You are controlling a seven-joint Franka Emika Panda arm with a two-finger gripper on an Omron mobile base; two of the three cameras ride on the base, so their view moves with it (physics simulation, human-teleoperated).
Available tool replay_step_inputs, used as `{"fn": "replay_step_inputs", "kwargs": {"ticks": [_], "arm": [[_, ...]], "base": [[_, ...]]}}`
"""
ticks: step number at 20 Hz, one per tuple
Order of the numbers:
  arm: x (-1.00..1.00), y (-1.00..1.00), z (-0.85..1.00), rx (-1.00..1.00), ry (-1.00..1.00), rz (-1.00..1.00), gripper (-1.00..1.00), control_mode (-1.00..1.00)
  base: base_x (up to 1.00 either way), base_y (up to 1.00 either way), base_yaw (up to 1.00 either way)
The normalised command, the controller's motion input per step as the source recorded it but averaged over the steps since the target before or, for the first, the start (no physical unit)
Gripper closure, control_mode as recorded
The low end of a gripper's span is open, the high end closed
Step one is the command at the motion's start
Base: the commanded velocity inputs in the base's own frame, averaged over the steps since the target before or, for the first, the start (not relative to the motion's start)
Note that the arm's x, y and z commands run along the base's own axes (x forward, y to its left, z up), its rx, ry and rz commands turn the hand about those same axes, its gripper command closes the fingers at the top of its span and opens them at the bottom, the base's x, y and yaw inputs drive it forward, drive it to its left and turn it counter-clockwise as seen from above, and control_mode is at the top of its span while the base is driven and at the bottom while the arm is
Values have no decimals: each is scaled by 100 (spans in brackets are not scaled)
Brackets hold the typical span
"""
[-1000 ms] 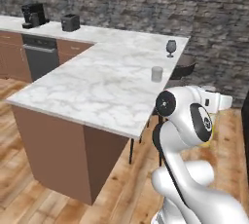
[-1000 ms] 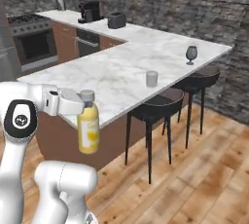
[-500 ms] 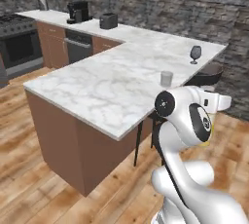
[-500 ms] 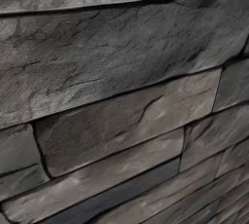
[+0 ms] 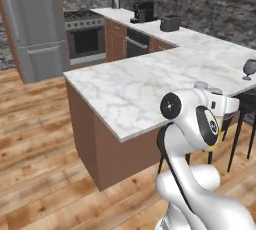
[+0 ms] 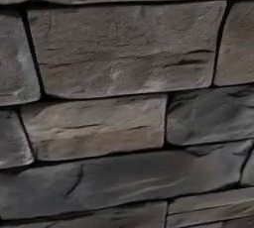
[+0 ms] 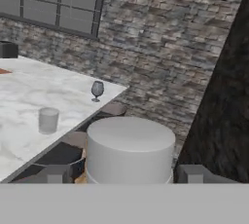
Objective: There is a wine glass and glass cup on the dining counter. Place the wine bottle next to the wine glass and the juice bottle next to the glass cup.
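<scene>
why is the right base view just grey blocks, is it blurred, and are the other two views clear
Right base view: sharp, just very close to a stone wall. Left base view: evenly lit, soft shadows, wine glass small at the edge. Hand view: the juice bottle's grey cap looms large; glass cup and wine glass clear.

My arm [image 5: 200,174] at lower right of the left base frame is glossy white, with rounded bulging segments, round black joint caps and a dark cable along it.
</scene>
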Motion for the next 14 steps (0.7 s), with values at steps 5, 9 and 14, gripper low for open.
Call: {"fn": "replay_step_inputs", "kwargs": {"ticks": [5,9,14], "arm": [[0,0,0,0,0,0,100,100],[0,0,0,0,0,0,100,100],[28,-19,-2,0,0,6,100,-100]], "base": [[11,-81,53],[41,-91,39],[31,-48,19]]}}
